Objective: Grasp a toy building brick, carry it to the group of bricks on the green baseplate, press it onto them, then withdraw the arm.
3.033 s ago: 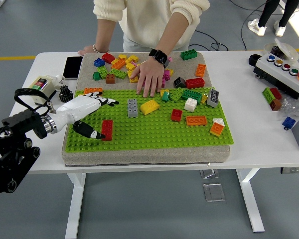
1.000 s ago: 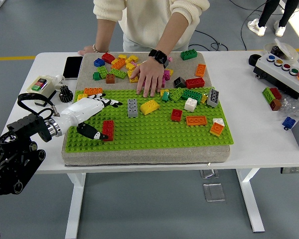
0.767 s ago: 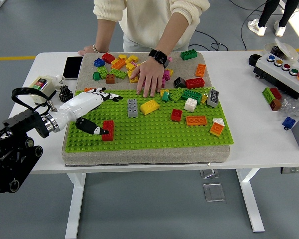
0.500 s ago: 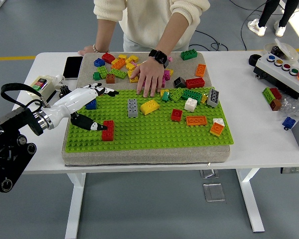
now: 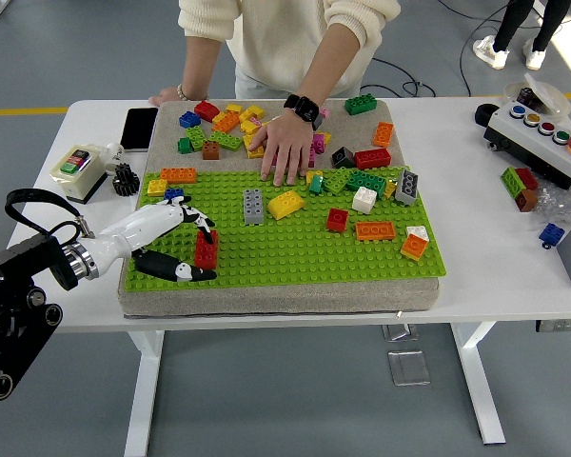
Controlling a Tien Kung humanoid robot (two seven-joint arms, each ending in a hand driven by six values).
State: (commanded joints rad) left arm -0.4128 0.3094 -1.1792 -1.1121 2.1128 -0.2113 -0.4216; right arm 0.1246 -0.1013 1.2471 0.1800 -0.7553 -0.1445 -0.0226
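A red brick (image 5: 207,252) stands upright on the left part of the green baseplate (image 5: 285,249). My left hand (image 5: 201,248) reaches in from the left and brackets it, open. Its fingers (image 5: 196,219) lie just past the brick's far end and its thumb (image 5: 188,272) just below the near end. Whether they touch the brick I cannot tell. A cluster of green, black and grey bricks (image 5: 362,181) sits at the baseplate's far right. A grey brick (image 5: 253,206) and a yellow one (image 5: 286,204) stand mid-plate. The right arm is out of view.
A person's hand (image 5: 284,148) lies flat on loose bricks (image 5: 224,129) at the mat's far edge; the other hand (image 5: 167,95) rests on the table. A phone (image 5: 139,129), small box (image 5: 79,168) and black gear (image 5: 125,179) lie left. A button box (image 5: 542,133) sits right.
My left hand has dropped toward the near edge and swung round the red brick, uncovering a yellow brick at the plate's far left. The red brick and the person's hands stayed put.
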